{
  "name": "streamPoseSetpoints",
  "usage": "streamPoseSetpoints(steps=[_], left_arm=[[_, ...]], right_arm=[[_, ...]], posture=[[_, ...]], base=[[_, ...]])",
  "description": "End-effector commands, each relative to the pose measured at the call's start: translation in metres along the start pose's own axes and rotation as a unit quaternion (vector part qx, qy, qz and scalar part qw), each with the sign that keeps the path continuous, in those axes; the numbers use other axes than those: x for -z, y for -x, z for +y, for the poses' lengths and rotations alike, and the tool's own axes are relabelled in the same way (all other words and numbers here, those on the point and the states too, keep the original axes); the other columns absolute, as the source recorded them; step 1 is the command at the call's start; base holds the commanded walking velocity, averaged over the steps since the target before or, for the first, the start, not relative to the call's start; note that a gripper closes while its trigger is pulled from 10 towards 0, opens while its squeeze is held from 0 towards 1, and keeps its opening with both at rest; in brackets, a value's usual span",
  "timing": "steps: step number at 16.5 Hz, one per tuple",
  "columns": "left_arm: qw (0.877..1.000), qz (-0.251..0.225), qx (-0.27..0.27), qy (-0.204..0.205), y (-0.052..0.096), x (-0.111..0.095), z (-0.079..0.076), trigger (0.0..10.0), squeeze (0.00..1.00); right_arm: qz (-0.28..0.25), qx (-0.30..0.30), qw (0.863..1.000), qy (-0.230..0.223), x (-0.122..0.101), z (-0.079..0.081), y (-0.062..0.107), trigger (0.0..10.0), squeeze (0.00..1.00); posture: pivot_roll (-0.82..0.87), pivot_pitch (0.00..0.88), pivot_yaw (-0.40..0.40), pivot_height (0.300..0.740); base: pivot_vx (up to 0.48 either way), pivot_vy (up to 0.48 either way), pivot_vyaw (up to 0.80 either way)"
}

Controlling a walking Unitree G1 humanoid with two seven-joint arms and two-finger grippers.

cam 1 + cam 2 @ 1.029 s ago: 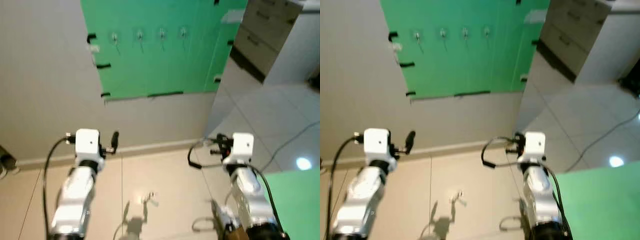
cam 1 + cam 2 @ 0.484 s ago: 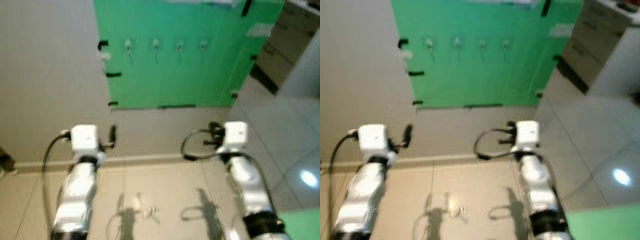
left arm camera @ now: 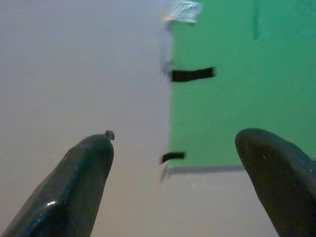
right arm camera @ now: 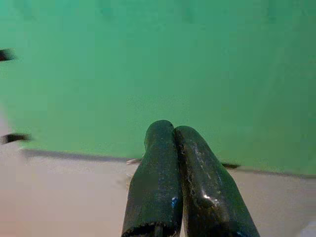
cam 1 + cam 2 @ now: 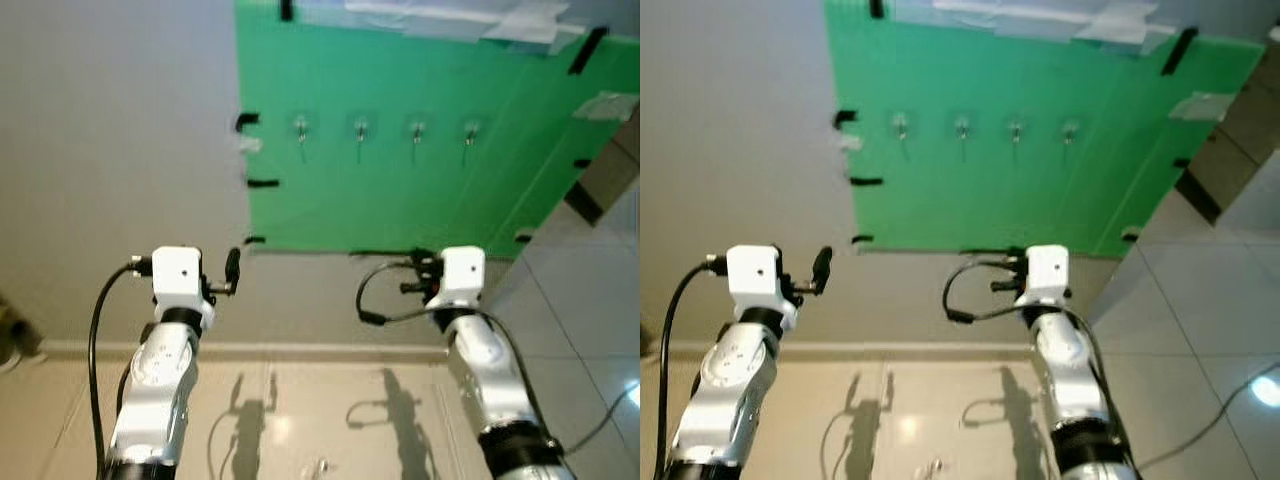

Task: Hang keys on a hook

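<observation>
So I'm facing the green sheet (image 5: 400, 150) that's taped onto the grey wall (image 5: 110, 150), and everything here sits relative to that sheet. Four little hooks (image 5: 360, 130) run in a row across its upper part, all bare as far as I can see. Black tape strips (image 5: 262, 183) hold the sheet's left edge to the wall.

My left gripper (image 3: 173, 197) is up in front of the wall just off the sheet's lower left corner, fingers (image 3: 79, 182) spread wide apart with nothing between them. My right gripper (image 4: 175, 163) is held up below the sheet's bottom edge, fingers pressed together; I can't clearly make out what's pinched in there.

The keys (image 5: 320, 467), I think, are already in my right gripper, between its closed fingers. Too small to be sure, honestly.
</observation>
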State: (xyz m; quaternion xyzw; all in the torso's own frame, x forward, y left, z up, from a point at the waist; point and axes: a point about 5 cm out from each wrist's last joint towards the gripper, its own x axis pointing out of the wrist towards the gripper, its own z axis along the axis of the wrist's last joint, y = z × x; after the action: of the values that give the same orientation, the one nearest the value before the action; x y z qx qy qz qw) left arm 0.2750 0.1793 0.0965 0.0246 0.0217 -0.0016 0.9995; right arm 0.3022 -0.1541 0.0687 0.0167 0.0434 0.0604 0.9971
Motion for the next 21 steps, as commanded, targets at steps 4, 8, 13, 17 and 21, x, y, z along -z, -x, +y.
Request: streamPoseSetpoints(steps=[4, 8, 13, 17, 21], left_arm=[[1.0, -0.013, 0.008, -0.02, -0.002, -0.007, -0.005, 10.0, 0.0], [1.0, -0.01, 0.005, -0.001, -0.001, -0.006, -0.008, 10.0, 0.0], [1.0, -0.016, 0.0, 0.023, 0.001, -0.007, -0.01, 10.0, 0.0], [0.999, -0.016, 0.003, 0.036, 0.003, -0.005, -0.014, 10.0, 0.0], [0.999, -0.019, 0.002, 0.038, 0.005, -0.006, -0.014, 10.0, 0.0]], right_arm=[[0.005, -0.016, 1.0, 0.026, -0.007, -0.003, -0.002, 10.0, 0.0], [-0.017, -0.243, 0.967, 0.073, -0.049, 0.037, 0.0, 10.0, 0.0], [-0.069, -0.279, 0.957, -0.026, -0.106, 0.039, -0.007, 10.0, 0.0], [-0.062, -0.328, 0.941, -0.051, -0.116, 0.056, -0.007, 10.0, 0.0], [-0.028, -0.355, 0.933, -0.056, -0.111, 0.073, -0.018, 10.0, 0.0]], posture=[[0.09, 0.0, -0.038, 0.74], [0.09, 0.0, -0.047, 0.74], [0.09, 0.0, -0.083, 0.74], [0.09, 0.0, -0.1, 0.74], [0.12, 0.0, -0.123, 0.74]], base=[[0.48, 0.0, 0.0], [0.0, 0.0, 0.0], [0.0, 0.0, 0.0], [0.0, 0.0, 0.0], [0.0, 0.0, 0.0]])
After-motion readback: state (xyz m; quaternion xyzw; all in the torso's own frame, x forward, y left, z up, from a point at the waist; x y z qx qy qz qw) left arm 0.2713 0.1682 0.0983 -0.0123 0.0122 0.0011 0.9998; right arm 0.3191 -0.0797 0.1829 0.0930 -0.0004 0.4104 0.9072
